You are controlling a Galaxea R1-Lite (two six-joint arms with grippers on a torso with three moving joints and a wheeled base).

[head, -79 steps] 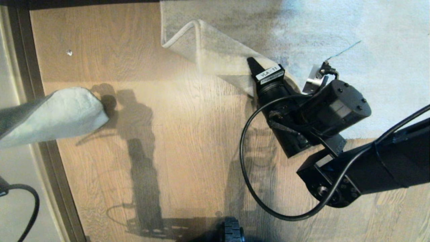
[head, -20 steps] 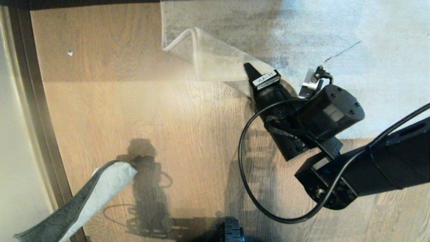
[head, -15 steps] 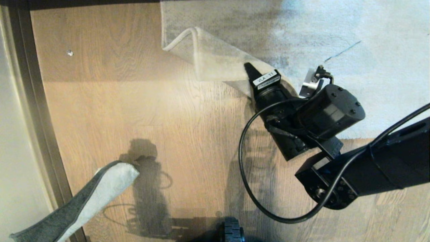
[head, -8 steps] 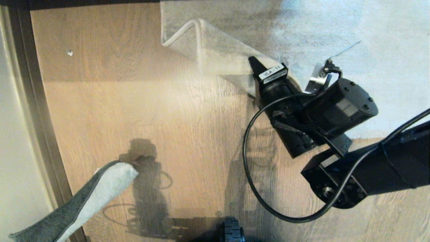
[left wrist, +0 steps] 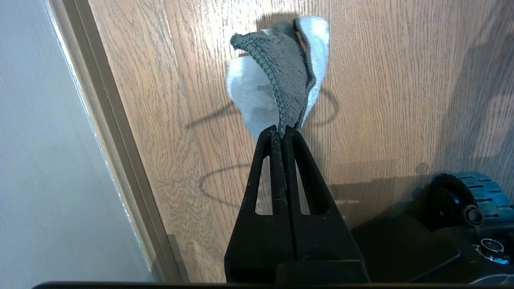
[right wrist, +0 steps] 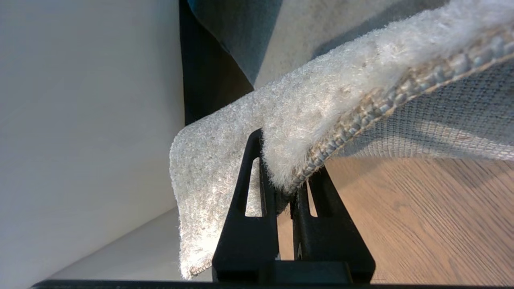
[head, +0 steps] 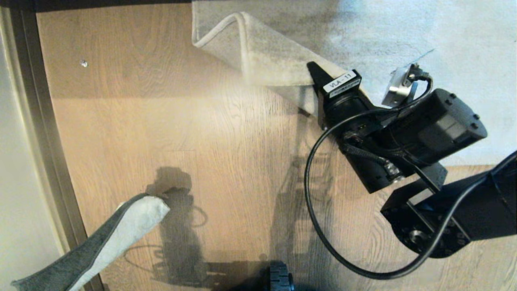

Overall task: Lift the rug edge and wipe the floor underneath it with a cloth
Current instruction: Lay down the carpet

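The pale grey-beige rug edge [head: 258, 52] is raised off the brown wood floor [head: 202, 133], its corner drooping over in a fold. My right gripper [head: 313, 70] is shut on that edge; the right wrist view shows the stitched border [right wrist: 345, 100] pinched between the black fingers [right wrist: 285, 176], woven backing above the floor. The cloth [head: 121, 230], dark grey on one face and off-white on the other, hangs over the floor at lower left. In the left wrist view my left gripper [left wrist: 281, 132] is shut on the cloth [left wrist: 281, 76]; the gripper itself is outside the head view.
A dark baseboard strip [head: 44, 141] and a pale wall [head: 16, 202] run along the left. A small white speck [head: 83, 63] lies on the floor at far left. My base wheel [head: 278, 279] shows at the bottom, and a black cable [head: 319, 226] loops off the right arm.
My right gripper has drawn up and to the right with the rug edge, raising the fold higher. The cloth, which came down to the lower left earlier, has held still over the last second.
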